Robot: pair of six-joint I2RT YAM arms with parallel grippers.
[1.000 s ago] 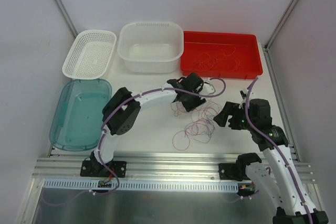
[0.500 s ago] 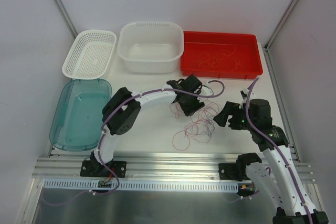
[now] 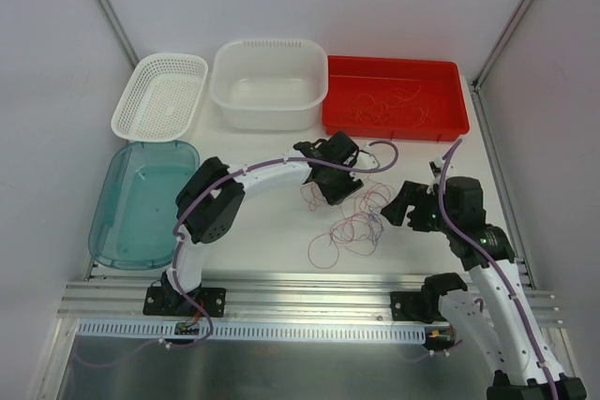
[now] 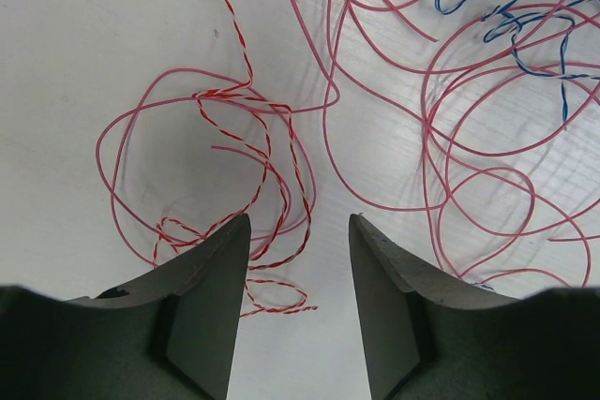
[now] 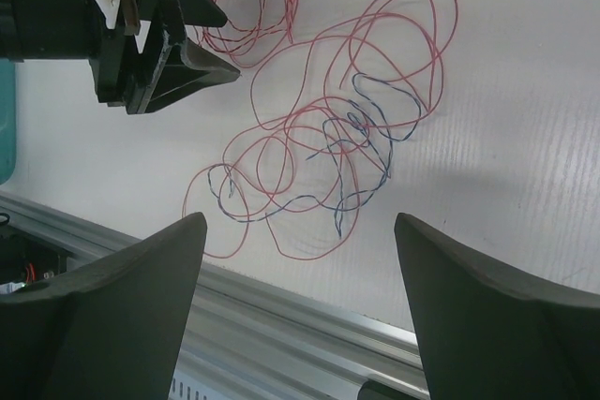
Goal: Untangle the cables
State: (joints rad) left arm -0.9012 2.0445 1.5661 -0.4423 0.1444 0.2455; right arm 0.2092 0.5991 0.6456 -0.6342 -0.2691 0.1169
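Top view: the cables (image 3: 352, 224) are seen as a loose tangle of thin red-orange loops on the white table (image 3: 272, 231), between the two arms; the heap's long axis runs on a diagonal, from its far right end down to a single loop at the near left; no one direction is kept by the strands. More thin wires (image 3: 394, 105) lie inside the red tray (image 3: 459, 125). The left arm is bent in an arch to the right, with the left gripper (image 3: 330, 196) lowered over the far left edge of the tangle; the right gripper (image 3: 397, 209) is turned left, just beside the heap.

Left wrist view: the left gripper (image 4: 298, 222) is shown with its fingers parted and a few strands in the gap; a red-and-white twisted wire (image 4: 253, 138) curls by the left finger.

Right wrist view: the right gripper (image 5: 300, 219) is spread wide and nothing is held; red and blue loops (image 5: 328, 138) lie ahead of it.
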